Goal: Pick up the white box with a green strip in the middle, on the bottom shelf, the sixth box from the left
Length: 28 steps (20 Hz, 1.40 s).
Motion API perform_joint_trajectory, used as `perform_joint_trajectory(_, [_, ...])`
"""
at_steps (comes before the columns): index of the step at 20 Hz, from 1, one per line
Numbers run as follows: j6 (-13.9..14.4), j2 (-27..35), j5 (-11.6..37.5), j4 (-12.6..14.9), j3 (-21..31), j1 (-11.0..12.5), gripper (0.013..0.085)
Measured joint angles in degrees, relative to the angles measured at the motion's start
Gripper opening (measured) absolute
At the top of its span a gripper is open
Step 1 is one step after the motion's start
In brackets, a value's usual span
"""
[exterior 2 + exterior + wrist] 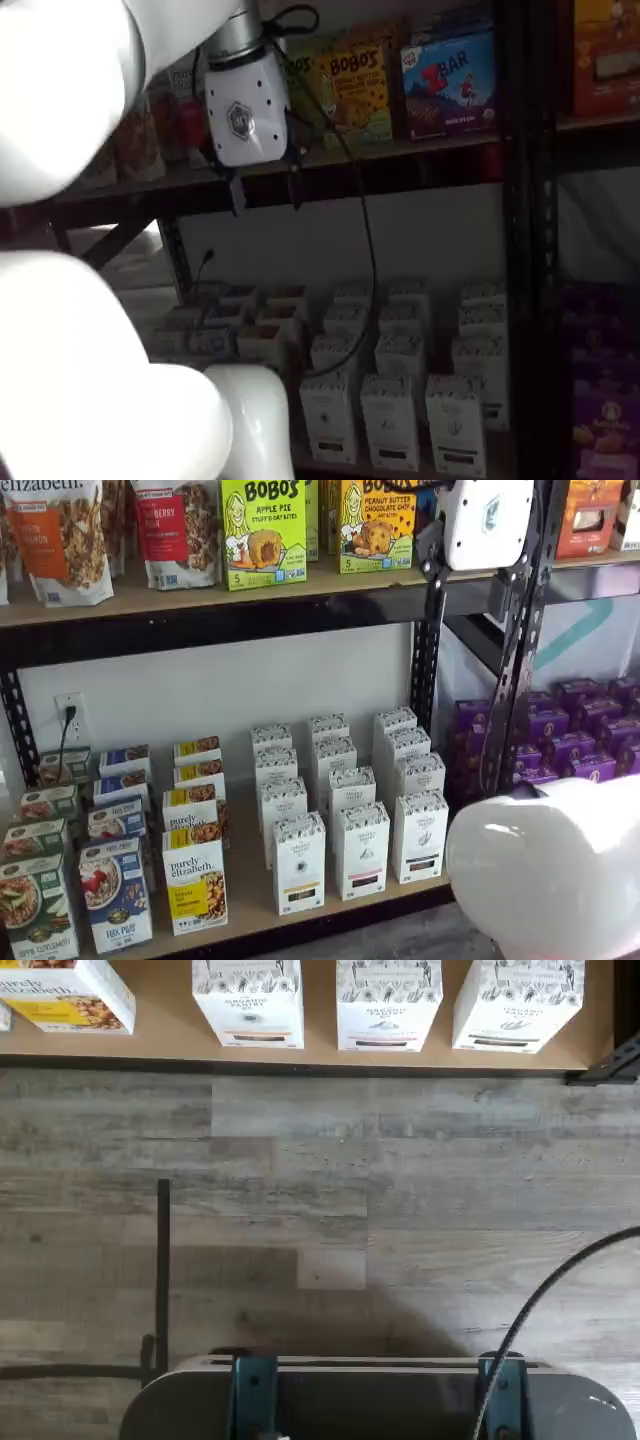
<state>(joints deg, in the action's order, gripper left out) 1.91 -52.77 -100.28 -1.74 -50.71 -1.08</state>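
While purple boxes point(575, 735) stand beyond the black upright, the pincer point(265, 190) hangs apart.

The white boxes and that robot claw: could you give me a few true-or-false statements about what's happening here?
1. The gripper holds a white box. False: it holds nothing, hanging up by the upper shelf.
2. The white boxes stand upright in rows on the bottom shelf. True.
3. Purple boxes sit among the white ones. False: they are beyond the black upright.
4. A purely elizabeth box stands beside the white front row. True.
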Motion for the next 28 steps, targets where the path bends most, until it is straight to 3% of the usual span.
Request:
perform_joint_trajectory(5, [-0.7,-0.5,4.0,1.5,4.8,0.5,0.085])
perform_joint_trajectory(7, [-0.4,-2.0,7.9,3.0,7.9,0.1,0.085])
perform_joint_trajectory(15, [-3.9,-3.0,17.2,0.5,16.3,3.7,0.085])
perform_joint_trajectory(23, [-4.7,-1.9,29.1,1.0,24.0,4.5,0.085])
perform_joint_trajectory(28, [-5.5,0.6,31.8,0.6,25.8,5.2,0.085])
